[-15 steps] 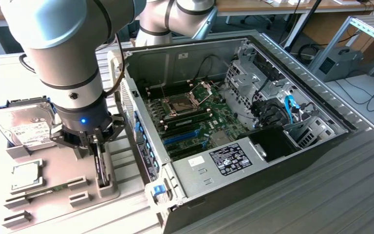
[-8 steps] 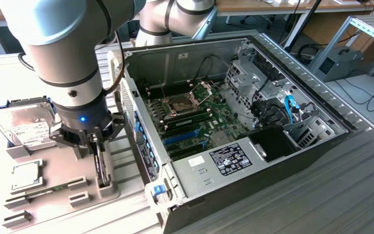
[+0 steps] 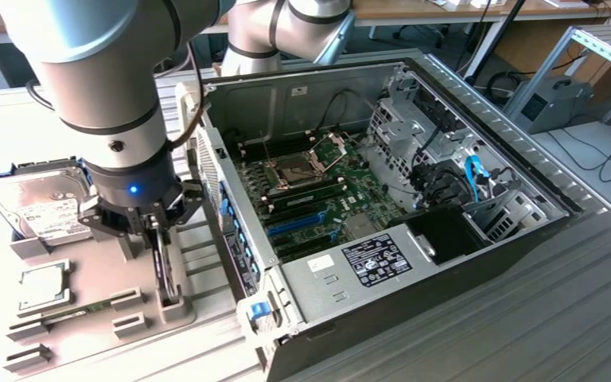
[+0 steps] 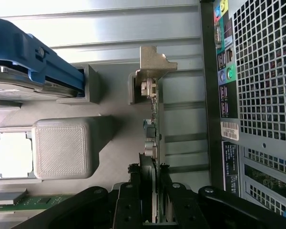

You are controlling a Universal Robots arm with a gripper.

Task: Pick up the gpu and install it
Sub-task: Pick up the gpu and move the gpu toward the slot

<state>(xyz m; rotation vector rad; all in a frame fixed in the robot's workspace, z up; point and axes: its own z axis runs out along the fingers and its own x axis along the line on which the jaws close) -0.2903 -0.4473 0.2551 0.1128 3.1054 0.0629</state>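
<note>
The gpu [image 3: 163,269] is a thin black card standing on edge in a slotted holder on the grey parts tray [image 3: 93,270], just outside the open computer case [image 3: 317,87]. In the wrist view the gpu [image 4: 152,125] is seen edge-on, and its silver-grey bracket [image 4: 152,64] rests in the holder's end block. My gripper [image 3: 153,237] hangs straight down over the card. In the wrist view the gripper [image 4: 149,172] has one black finger [image 4: 133,191] against each face of the card, shut on it. The card still sits in its holder.
A silver hard drive [image 3: 42,208] in a blue caddy [image 4: 38,64] lies on the tray beside the card. A processor [image 3: 42,288] and a green memory stick [image 3: 85,309] lie nearer the front. The case's motherboard shows blue slots [image 3: 300,227]; its perforated rear wall [image 4: 262,71] is close by.
</note>
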